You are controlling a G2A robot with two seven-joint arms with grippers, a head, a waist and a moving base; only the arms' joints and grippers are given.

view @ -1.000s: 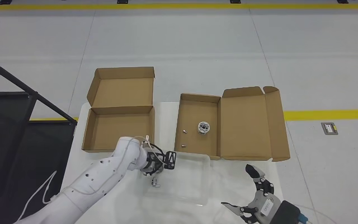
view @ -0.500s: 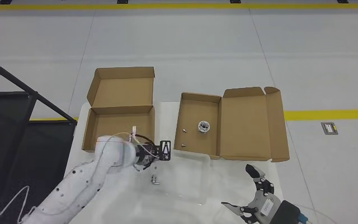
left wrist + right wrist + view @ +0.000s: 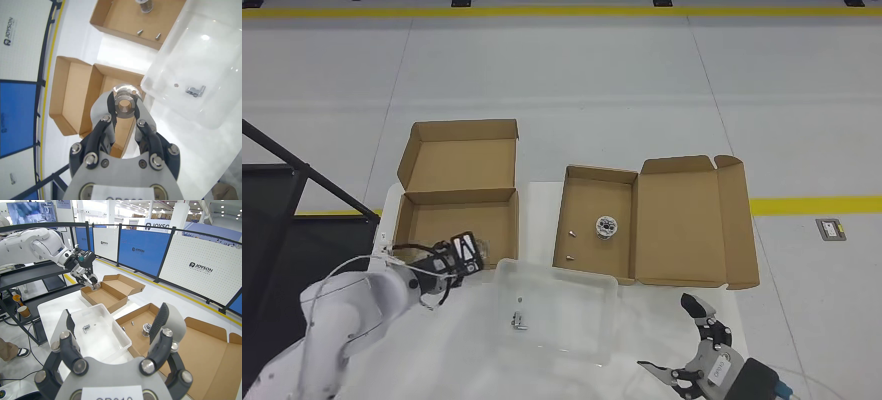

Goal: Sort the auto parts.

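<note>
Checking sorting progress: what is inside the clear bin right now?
In the clear bin lie a small metal bracket and, close by, one tiny loose piece. In the right wrist view a finger of the right claw covers part of the bin's near side.

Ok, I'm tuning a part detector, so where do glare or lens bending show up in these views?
Left wrist view: ceiling lights glint off the clear bin holding the bracket, the round metal part in the left claw shines, and the yellow floor line bows. Right wrist view: the fence panels curve. Top view: light is even and lines run straight.
</note>
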